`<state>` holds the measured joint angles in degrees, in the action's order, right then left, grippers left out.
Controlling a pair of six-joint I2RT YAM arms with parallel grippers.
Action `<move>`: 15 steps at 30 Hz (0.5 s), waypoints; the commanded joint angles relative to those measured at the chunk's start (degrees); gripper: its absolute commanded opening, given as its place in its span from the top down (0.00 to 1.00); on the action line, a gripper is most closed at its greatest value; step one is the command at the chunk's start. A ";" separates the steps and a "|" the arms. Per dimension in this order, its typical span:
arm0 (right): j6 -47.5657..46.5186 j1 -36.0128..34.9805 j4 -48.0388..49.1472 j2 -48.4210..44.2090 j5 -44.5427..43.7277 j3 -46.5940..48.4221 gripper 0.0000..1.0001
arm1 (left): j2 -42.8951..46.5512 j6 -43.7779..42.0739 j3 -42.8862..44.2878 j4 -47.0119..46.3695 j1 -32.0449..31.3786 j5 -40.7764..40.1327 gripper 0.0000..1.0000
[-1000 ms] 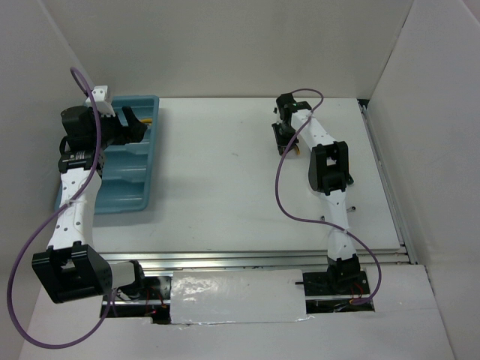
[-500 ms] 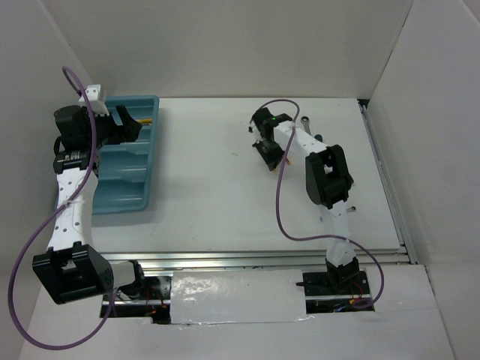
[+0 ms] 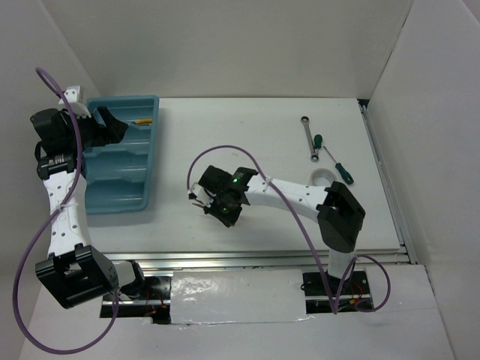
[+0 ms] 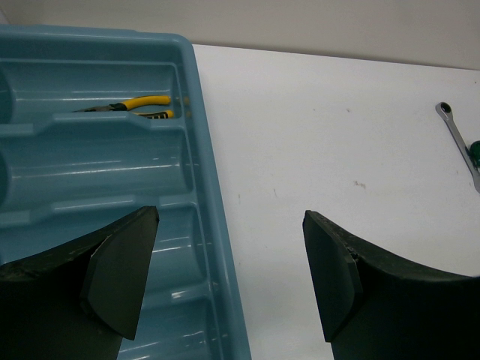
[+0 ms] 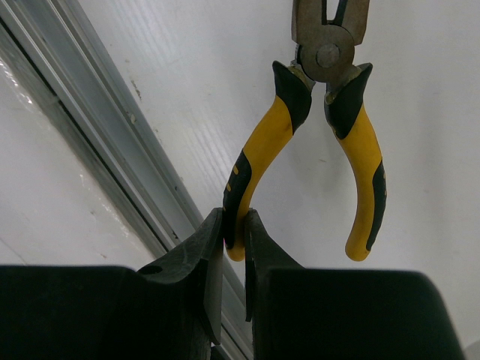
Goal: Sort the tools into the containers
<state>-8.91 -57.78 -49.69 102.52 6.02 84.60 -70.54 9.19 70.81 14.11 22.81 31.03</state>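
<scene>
The light blue tray (image 3: 112,187) lies at the far left. One pair of yellow-handled pliers (image 4: 139,103) lies in its farthest compartment. My left gripper (image 4: 229,277) is open and empty above the tray's right rim, near its far end (image 3: 112,121). My right gripper (image 5: 234,240) is shut on one handle of the second yellow pliers (image 5: 360,150), which hang above the table at near centre (image 3: 204,198). One silver wrench (image 3: 308,135), two green-handled screwdrivers (image 3: 334,161) and the white tape ring (image 3: 324,177) lie at the right. A second wrench is out of view.
White walls close in the table on the left, back and right. A metal rail (image 3: 255,259) runs along the near edge, and it also shows in the right wrist view (image 5: 97,142) to the left of the held pliers. The wrench (image 4: 457,139) shows at the right of the left wrist view.
My right arm has swung from the far centre-right down to near centre, carrying the pliers. The wrench, screwdrivers and tape are now uncovered. My left arm has drawn back to the left.
</scene>
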 commanded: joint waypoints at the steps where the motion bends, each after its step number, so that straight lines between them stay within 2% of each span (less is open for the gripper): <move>1: 0.47 -1.54 3.63 4.16 -0.83 -0.14 1.00 | -0.73 -1.10 3.29 0.65 1.10 5.27 0.09; 5: 0.91 -3.30 5.13 8.48 -1.89 1.88 1.00 | -0.82 -3.56 2.94 2.59 1.10 6.85 0.11; 8: 0.38 -3.92 5.83 10.42 -3.46 2.76 0.86 | -0.82 -6.11 2.32 4.61 0.66 6.42 0.10; 10: -0.14 -4.10 5.57 11.56 -4.35 3.38 0.64 | -1.00 -8.31 2.14 5.92 0.92 8.87 0.09; 11: -0.32 -4.10 5.48 11.74 -5.05 3.38 0.46 | -1.17 -8.57 2.32 6.28 1.01 9.66 0.09; 14: -0.76 -2.87 5.48 11.65 -4.62 2.50 0.30 | -2.40 -11.21 3.98 8.04 0.83 11.95 0.11; 15: -0.67 -2.52 5.22 11.21 -4.44 2.59 0.28 | -3.28 -11.39 4.60 8.47 0.92 13.34 0.11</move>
<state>-8.99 -61.01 -46.15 114.89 2.48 85.21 -72.31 1.30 72.44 21.32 23.77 39.40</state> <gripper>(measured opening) 0.701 0.894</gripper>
